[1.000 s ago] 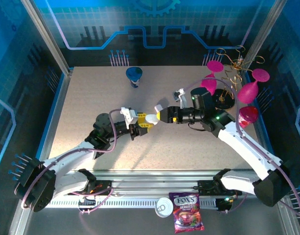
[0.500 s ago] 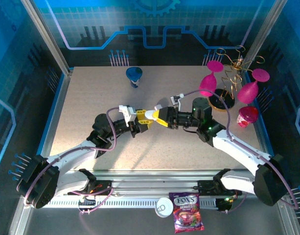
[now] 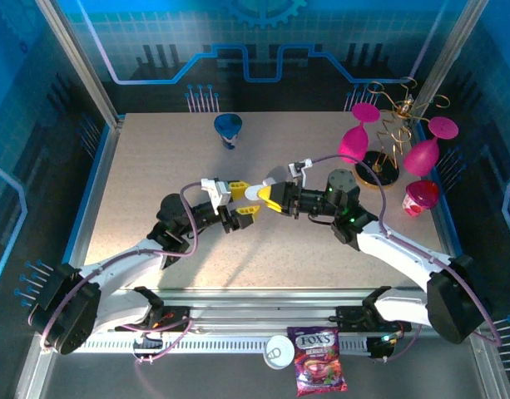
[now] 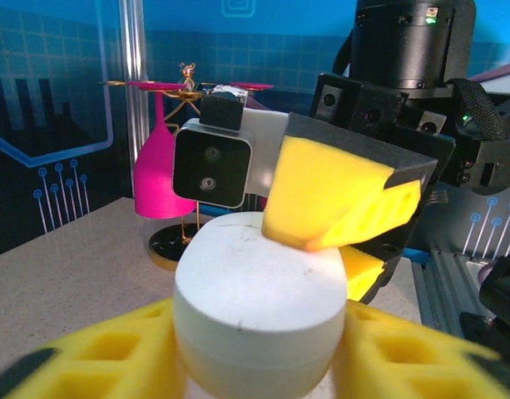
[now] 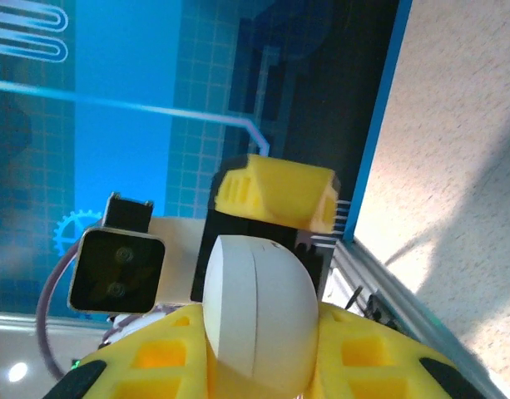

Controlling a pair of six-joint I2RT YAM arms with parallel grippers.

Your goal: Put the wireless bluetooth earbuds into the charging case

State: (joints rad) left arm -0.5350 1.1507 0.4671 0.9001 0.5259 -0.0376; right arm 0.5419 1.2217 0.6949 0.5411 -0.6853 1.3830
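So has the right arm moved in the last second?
Yes. The right arm shifted slightly and turned its wrist.

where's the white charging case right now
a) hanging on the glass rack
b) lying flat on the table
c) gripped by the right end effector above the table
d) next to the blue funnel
c: the white charging case is held by the right end effector alone; the left one has opened, and the two meet nose to nose above the table; both wrist views show yellow fingers on either side of it.
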